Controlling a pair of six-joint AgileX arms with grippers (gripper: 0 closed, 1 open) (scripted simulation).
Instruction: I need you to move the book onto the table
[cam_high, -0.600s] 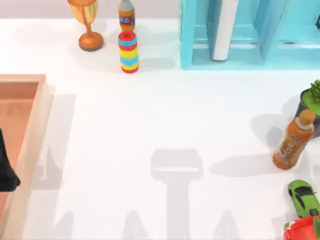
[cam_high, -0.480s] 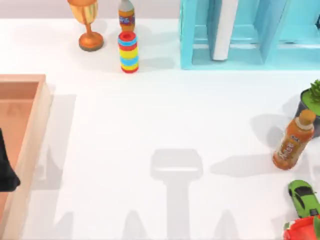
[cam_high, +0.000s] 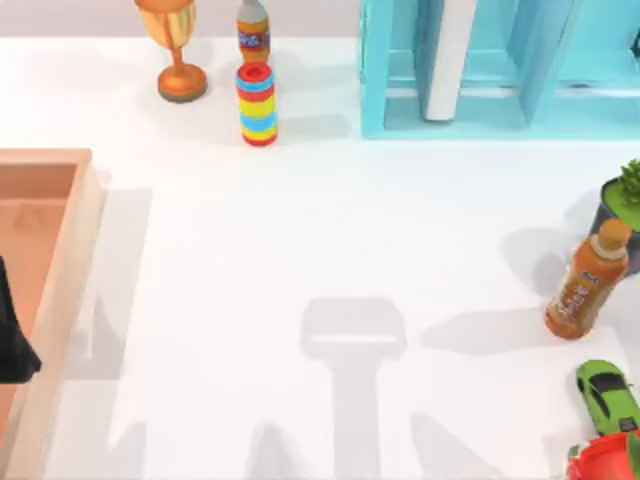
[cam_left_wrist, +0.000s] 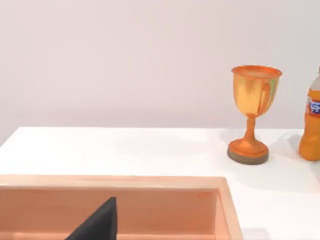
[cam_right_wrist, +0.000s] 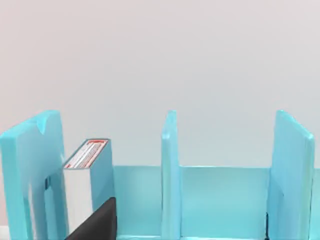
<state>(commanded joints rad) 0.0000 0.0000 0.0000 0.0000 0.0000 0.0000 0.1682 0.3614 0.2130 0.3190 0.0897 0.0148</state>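
Inside the turquoise shelf (cam_high: 470, 70) stands the book (cam_high: 448, 60) (upright); right claw (cam_right_wrist: 95, 222), state untellable, should pinch its spine squarely.

On the table (cam_high: 300, 230) stand two orange bottles, one at the back (cam_high: 253, 30) and one at the right (cam_high: 587, 280). There is one book (cam_high: 447, 60), one turquoise shelf unit (cam_high: 375, 80), one wooden box (cam_high: 60, 290) and one goblet (cam_high: 175, 45). One ring stack (cam_high: 257, 104), one potted plant (cam_high: 622, 205), one green toy car (cam_high: 607, 396) and one red object (cam_high: 606, 460) complete the count.
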